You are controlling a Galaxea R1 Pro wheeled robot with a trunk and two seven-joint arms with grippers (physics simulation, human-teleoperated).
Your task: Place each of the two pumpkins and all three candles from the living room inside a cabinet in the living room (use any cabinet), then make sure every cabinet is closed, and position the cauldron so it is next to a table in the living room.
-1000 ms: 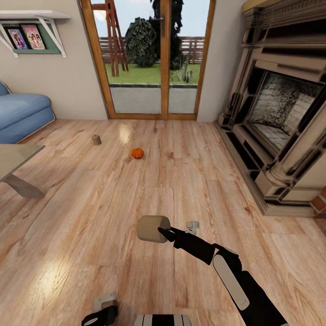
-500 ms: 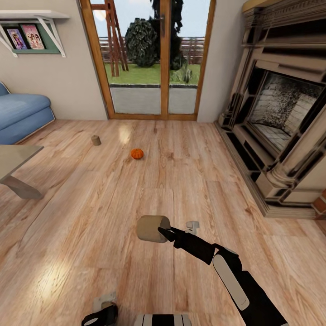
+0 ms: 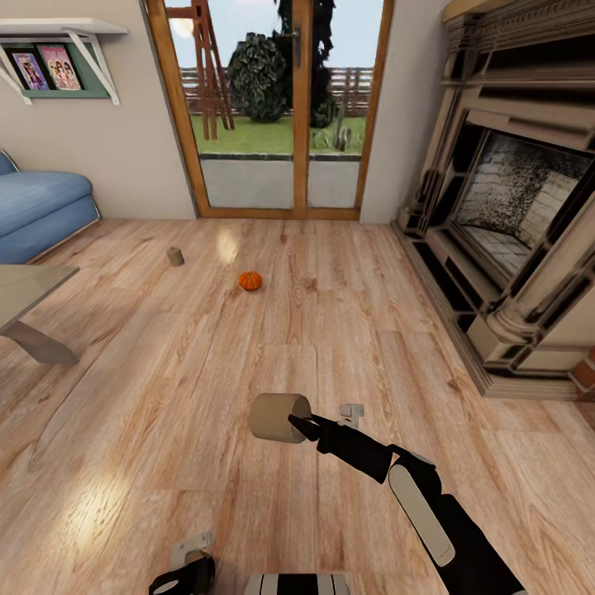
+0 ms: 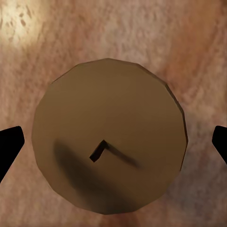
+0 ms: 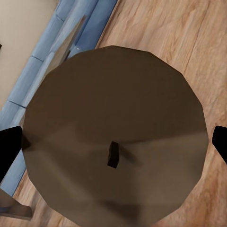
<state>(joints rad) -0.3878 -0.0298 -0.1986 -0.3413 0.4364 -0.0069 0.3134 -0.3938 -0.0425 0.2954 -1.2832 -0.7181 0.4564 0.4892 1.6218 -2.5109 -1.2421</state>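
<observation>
Our right gripper [image 3: 299, 423] is clamped on a candle [image 3: 278, 416] at lower centre, above the wooden floor [image 3: 165, 397]. The left gripper [image 4: 113, 144] grips another candle [image 4: 109, 146]. A pumpkin [image 3: 249, 281] and third candle [image 3: 174, 256] lie mid-floor before glass doors [image 3: 277, 107]; the fireplace [image 3: 512, 198] fills the right.

Candles: three, perhaps – floor [image 3: 174, 256], right hand's [image 3: 279, 417], left hand's [image 4: 109, 142]. Pumpkin [image 3: 250, 281]: one.

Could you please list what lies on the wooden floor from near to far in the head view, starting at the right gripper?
Right gripper holding a candle → pumpkin → second candle → glass doors.
</observation>
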